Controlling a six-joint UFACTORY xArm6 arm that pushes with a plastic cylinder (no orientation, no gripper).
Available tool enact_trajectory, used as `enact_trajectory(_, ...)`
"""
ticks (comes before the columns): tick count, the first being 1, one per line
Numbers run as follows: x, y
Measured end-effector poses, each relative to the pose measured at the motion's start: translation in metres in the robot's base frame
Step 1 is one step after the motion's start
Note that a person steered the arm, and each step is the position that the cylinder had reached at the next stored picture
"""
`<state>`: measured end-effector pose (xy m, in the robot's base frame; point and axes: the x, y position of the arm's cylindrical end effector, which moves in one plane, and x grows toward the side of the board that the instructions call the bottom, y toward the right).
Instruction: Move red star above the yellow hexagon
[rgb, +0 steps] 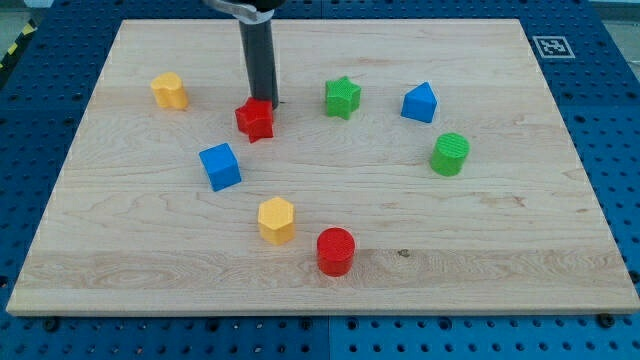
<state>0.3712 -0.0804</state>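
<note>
The red star (255, 120) lies on the wooden board (500, 230), left of the middle. My tip (263, 102) stands right at the star's top edge, touching it from the side nearer the view's top. The yellow hexagon (276, 219) lies well below the star, toward the view's bottom, slightly to the right of it. The rod rises from the tip to the view's top edge.
A blue cube (220, 166) lies between star and hexagon, to their left. A red cylinder (336, 250) sits right of the hexagon. A yellow block (169, 90) is at upper left. A green star (342, 97), a blue block (420, 102) and a green cylinder (450, 154) are on the right.
</note>
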Motion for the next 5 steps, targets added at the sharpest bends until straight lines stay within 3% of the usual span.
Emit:
enact_trajectory(2, 0.015, -0.033)
enact_trajectory(5, 0.063, -0.002)
